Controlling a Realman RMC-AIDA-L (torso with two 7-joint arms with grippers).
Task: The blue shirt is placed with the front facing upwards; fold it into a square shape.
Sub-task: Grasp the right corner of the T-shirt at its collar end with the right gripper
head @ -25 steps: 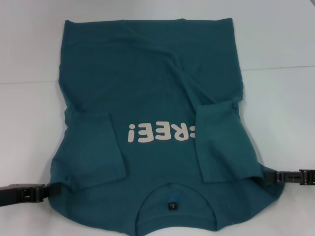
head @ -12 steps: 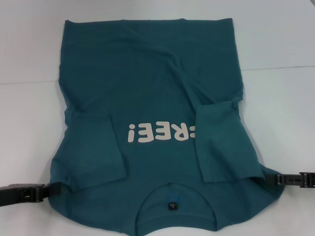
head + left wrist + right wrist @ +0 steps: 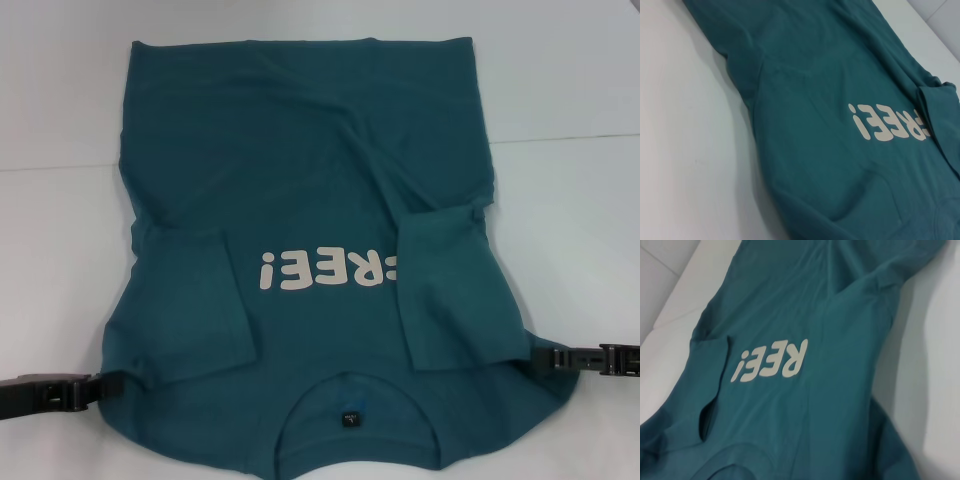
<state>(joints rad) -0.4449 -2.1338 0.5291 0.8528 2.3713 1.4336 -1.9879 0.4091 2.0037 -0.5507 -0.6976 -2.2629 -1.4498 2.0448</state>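
Observation:
The blue shirt (image 3: 300, 170) lies flat, front up, on the white table (image 3: 570, 220), collar and dark neck label (image 3: 350, 418) nearest me. Both short sleeves are folded inward over the chest, the right one covering part of the cream lettering (image 3: 320, 271). My left gripper (image 3: 100, 388) lies low at the shirt's near left shoulder edge, touching the cloth. On the other side, my right gripper (image 3: 542, 360) sits against the near right shoulder edge. The left wrist view shows the shirt (image 3: 830, 100) with its lettering, and so does the right wrist view of the shirt (image 3: 805, 405).
A thin seam (image 3: 560, 138) runs across the white table behind the shirt's middle. Bare table surface shows on both sides of the shirt and beyond its hem at the far edge.
My right gripper drew slightly outward and down half a second ago, and now sits back in against the shoulder edge. The left gripper and the shirt have not moved.

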